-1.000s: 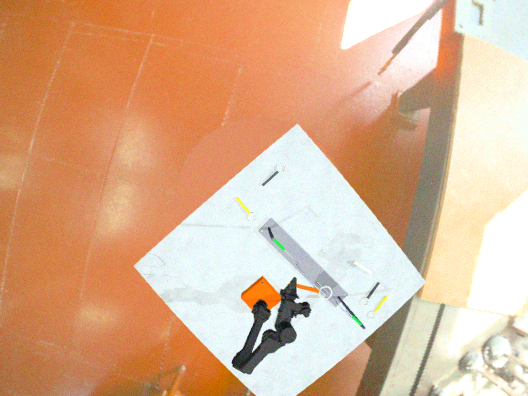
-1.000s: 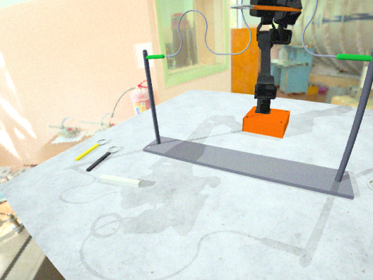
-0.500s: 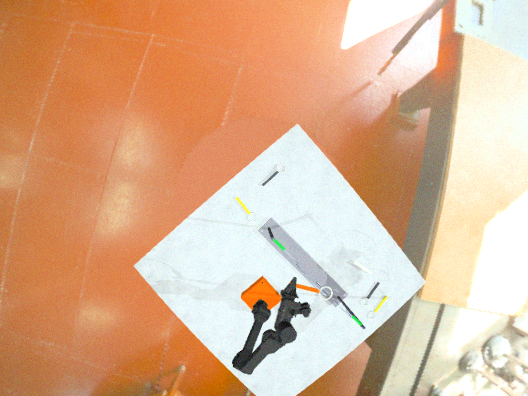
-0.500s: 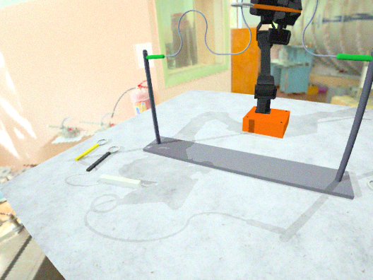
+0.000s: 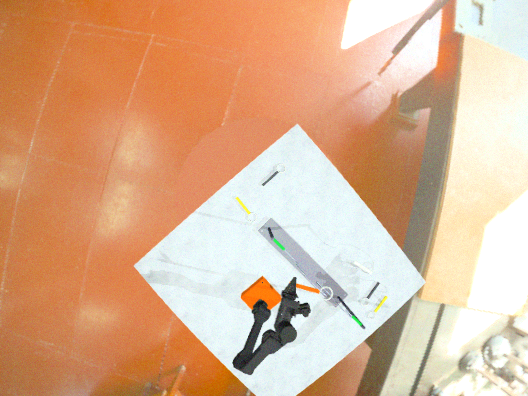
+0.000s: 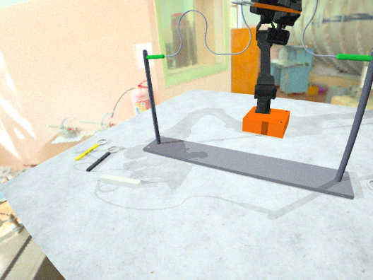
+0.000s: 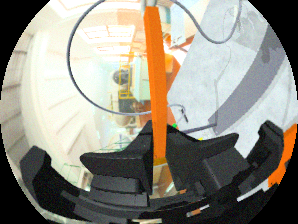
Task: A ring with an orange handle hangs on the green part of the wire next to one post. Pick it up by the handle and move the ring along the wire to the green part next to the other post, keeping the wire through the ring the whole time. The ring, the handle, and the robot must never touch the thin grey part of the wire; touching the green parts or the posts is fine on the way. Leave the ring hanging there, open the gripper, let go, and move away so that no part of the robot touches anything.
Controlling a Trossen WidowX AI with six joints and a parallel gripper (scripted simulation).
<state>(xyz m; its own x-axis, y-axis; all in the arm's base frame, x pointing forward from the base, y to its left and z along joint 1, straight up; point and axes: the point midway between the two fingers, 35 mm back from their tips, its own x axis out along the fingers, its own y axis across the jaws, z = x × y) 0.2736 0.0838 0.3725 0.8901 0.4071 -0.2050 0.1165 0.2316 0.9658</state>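
Observation:
My gripper (image 5: 294,285) (image 7: 154,122) is shut on the orange handle (image 5: 307,288) (image 6: 277,8) (image 7: 156,75), high above the table. The pale ring (image 5: 326,287) (image 6: 240,3) lies nearly flat, level with the handle; it is edge-on in the exterior view. The thin grey wire (image 6: 193,10) (image 7: 70,55) rises steeply at the ring and seems to pass through it; the clearance cannot be told. One green part (image 5: 357,321) (image 6: 155,56) is at one post (image 6: 152,99), the other green part (image 5: 278,244) (image 6: 354,57) at the other post (image 6: 354,124). The wire's top is cut off in the exterior view.
The grey base plate (image 5: 300,260) (image 6: 254,162) lies under the wire. An orange box (image 5: 260,295) (image 6: 265,121) is by the arm. A white stick (image 5: 362,267) (image 6: 120,180), a yellow stick (image 6: 86,152) and a black stick (image 6: 98,162) lie on the table.

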